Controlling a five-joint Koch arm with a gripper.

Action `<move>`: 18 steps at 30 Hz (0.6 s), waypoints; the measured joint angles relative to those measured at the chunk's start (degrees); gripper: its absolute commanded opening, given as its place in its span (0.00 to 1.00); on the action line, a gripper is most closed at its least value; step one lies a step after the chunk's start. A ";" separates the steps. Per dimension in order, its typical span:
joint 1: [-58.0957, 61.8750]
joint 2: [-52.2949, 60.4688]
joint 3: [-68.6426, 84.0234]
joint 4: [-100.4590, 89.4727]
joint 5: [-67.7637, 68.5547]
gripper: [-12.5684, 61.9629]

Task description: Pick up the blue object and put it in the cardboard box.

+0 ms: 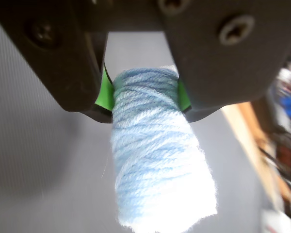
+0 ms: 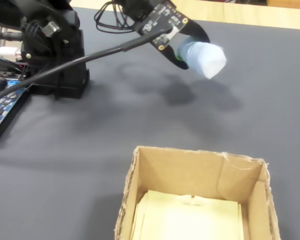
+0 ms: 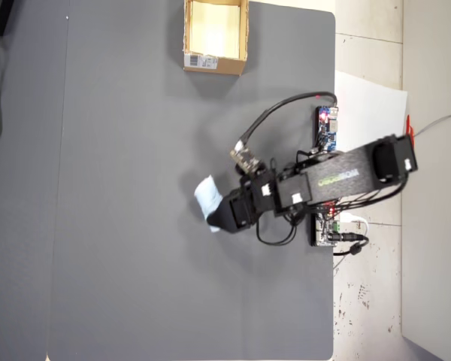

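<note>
— Where is the blue object?

— Centre of the wrist view, off the counter, my claw clamped on its upper end. It looks like wound yarn: light, soft, likely squashy, so a grip across the middle should hold.

— And the cardboard box?

— Top of the overhead view, well apart.

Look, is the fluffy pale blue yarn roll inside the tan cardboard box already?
No, the hand holds the fluffy pale blue yarn roll above the grey table, away from the tan cardboard box.
</note>
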State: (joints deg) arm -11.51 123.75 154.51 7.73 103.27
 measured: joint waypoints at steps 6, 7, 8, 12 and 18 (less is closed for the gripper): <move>5.71 6.59 2.72 -0.09 -4.92 0.27; 6.86 6.68 3.34 0.00 -5.80 0.27; 9.84 6.77 4.66 0.00 -7.65 0.27; 16.52 6.86 4.92 0.00 -12.39 0.27; 27.16 6.86 4.31 0.00 -21.53 0.27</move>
State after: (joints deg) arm 15.64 130.61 158.82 7.73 81.74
